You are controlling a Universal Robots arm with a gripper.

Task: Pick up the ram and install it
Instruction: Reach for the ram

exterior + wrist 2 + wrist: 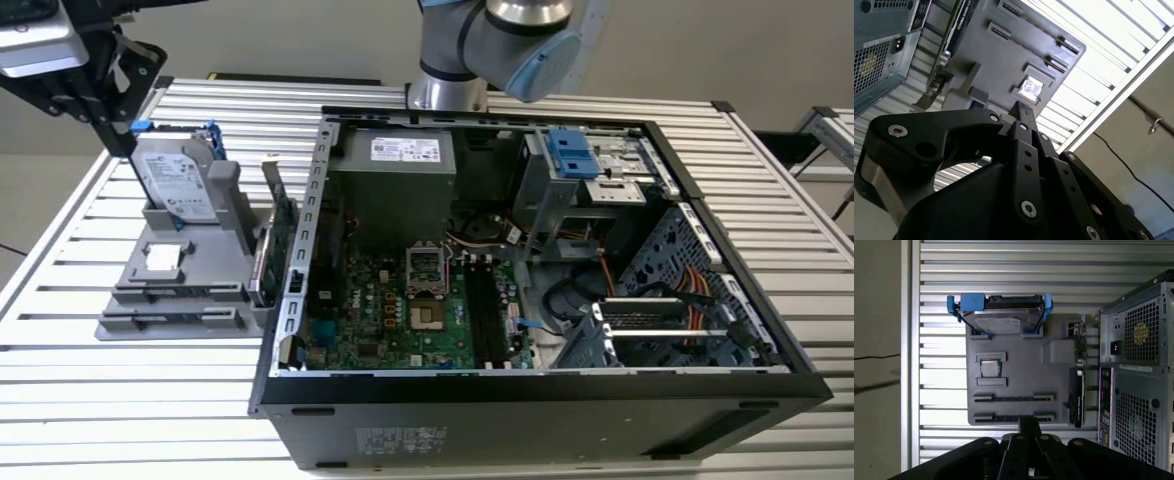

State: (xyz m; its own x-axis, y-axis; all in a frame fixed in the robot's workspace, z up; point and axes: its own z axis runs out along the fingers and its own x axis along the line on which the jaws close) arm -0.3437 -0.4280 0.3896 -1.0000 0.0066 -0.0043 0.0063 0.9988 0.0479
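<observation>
Nearest the lens in both wrist views: the black metal gripper (1029, 423) (1021, 111) of jointed links, fingertips pressed together with no gap to be seen, nothing clamped between them.

Beneath it in the first wrist view, seen straight down: a flat grey plastic fixture (1019, 352) on the silver slatted metal table (1004, 265). Carries a silver hard drive with blue handles (1001, 322) upright at one end, a small square silver processor chip (990, 368) in its pocket, and two long narrow slots (1013, 398) at the end closest to the fingertips. A thin dark line in each slot, impossible to read as the ram edge-on or as a bare groove. Along the fixture's side toward the case, a green expansion card (1077, 390) standing on edge.

Same fixture at a slant in the second wrist view, slots again too thin to read.

From the exterior view: the inside of the open black computer case (534, 415), with the green motherboard (400, 325) and its long black memory slots (483, 310) beside the processor socket. Filled or bare, impossible to say.

From the wrist views: the case's grey perforated back panel.

Also in the exterior view: gripper at the exterior view's left, hanging high over the fixture, in front of the hard drive, well apart from the motherboard. Not touching the drive.
</observation>
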